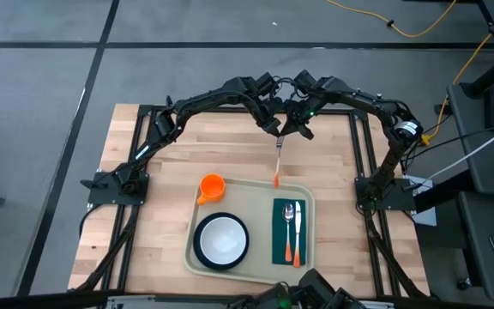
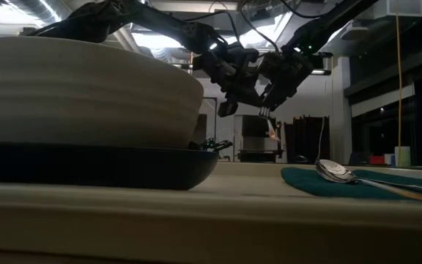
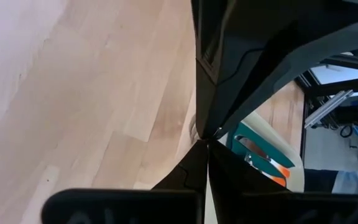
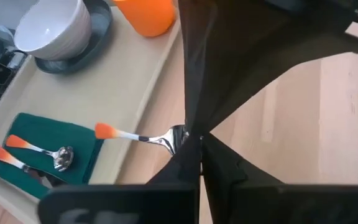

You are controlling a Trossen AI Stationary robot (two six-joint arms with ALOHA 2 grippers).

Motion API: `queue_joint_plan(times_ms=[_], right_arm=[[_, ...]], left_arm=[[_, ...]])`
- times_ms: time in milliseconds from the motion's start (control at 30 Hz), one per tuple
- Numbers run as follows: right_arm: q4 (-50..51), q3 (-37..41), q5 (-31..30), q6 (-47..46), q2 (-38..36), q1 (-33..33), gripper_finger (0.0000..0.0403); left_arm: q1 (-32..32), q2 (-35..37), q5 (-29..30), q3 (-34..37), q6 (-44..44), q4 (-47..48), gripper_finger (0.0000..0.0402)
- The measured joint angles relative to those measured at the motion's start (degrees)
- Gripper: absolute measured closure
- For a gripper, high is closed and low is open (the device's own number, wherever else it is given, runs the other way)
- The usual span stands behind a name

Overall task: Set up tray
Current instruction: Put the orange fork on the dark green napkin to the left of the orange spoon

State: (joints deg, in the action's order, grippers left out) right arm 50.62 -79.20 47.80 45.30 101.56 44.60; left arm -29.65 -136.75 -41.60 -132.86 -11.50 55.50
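The beige tray (image 1: 251,193) lies on the wooden table. It carries an orange cup (image 1: 211,186), a white bowl (image 1: 222,239) on a dark plate, and a green napkin (image 1: 281,249) with two orange-handled utensils on it. A fork (image 1: 277,159) with an orange handle end hangs above the table just beyond the tray's far rim. My right gripper (image 4: 194,142) is shut on the fork. My left gripper (image 3: 207,140) is shut and hovers right beside it, to its left; whether it touches the fork cannot be told. My right gripper pinches the fork at its tine end (image 4: 178,135) between its two fingertips, coming from above and the far side. The fork is lifted clear and slants down toward the tray, with its orange handle end (image 4: 106,130) lowest.
Bare wood lies beyond the tray's far rim and to the tray's left and right. Black frame rails (image 1: 354,146) run along the table's sides, with the arm bases (image 1: 110,184) on them. In the low view the bowl (image 2: 86,95) fills the foreground.
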Motion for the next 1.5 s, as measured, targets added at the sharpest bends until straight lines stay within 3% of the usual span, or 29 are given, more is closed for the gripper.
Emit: queue_joint_plan(times_ms=[233,300,433,567,767,933,1067,1300,1500], right_arm=[[-0.2,0.0,-1.5,-0.5,0.0,0.0,0.0397],[-0.6,0.0,-1.8,-1.3,0.0,-0.1,0.0398],[-0.8,0.0,-2.1,-1.8,0.0,0.3,0.0399],[0.0,0.0,-2.1,-3.2,0.0,1.0,0.0401],[6.6,0.0,-2.0,-7.5,0.0,-0.9,0.0401],[11.0,0.0,-2.2,-11.1,0.0,-6.5,0.0401],[11.7,0.0,-7.4,-16.4,0.0,-13.4,0.0401],[1.6,0.0,-8.9,-32.9,0.0,-24.4,0.0401],[-3.8,0.5,-18.2,-45.0,0.1,-32.5,0.0401]], left_arm=[[-0.3,0.0,-0.3,0.0,-0.3,-0.3,0.0398],[-0.8,0.0,-3.3,0.0,0.5,0.2,0.0398],[-1.7,0.1,-9.8,-0.1,3.9,4.9,0.0389],[-3.4,0.1,-10.1,-0.1,7.1,13.0,0.0365],[-6.5,0.6,-2.5,-0.1,14.3,27.8,0.0338],[-7.9,3.7,11.6,-0.1,20.4,32.8,0.0334],[-8.9,6.7,20.9,-0.1,22.0,32.7,0.0335],[-9.9,13.0,30.1,-0.1,25.2,32.6,0.0338],[-11.1,20.0,34.0,-0.1,28.3,32.4,0.034]])
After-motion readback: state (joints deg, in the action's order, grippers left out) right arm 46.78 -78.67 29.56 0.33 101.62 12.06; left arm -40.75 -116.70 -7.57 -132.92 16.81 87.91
